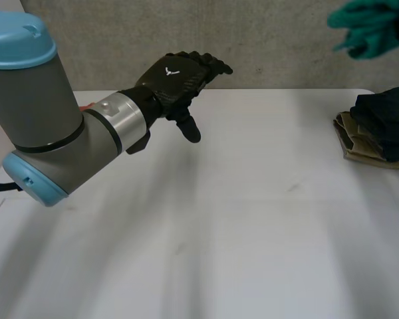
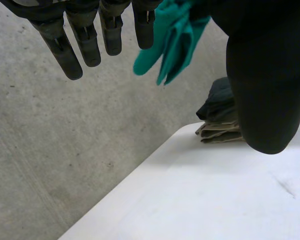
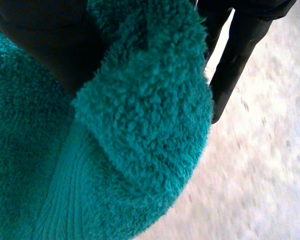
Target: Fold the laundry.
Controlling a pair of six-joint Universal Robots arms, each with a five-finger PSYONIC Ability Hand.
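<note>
A teal fluffy towel [image 1: 364,26] hangs in the air above the table's far right corner. In the right wrist view my right hand [image 3: 45,45] is shut on this towel [image 3: 140,130], a thick fold of it pinched between the thumb and the fingers [image 3: 237,60]. My left hand [image 1: 176,76] hovers open over the far left part of the white table [image 1: 239,212], holding nothing. Its straight fingers [image 2: 85,40] and thumb [image 2: 267,75] appear beside the towel [image 2: 172,40] in the left wrist view.
A folded stack [image 1: 379,126] lies at the table's right edge, dark cloth on top of a khaki piece. It also appears past my left thumb as the stack [image 2: 220,120]. A grey concrete wall [image 1: 279,46] runs behind the table.
</note>
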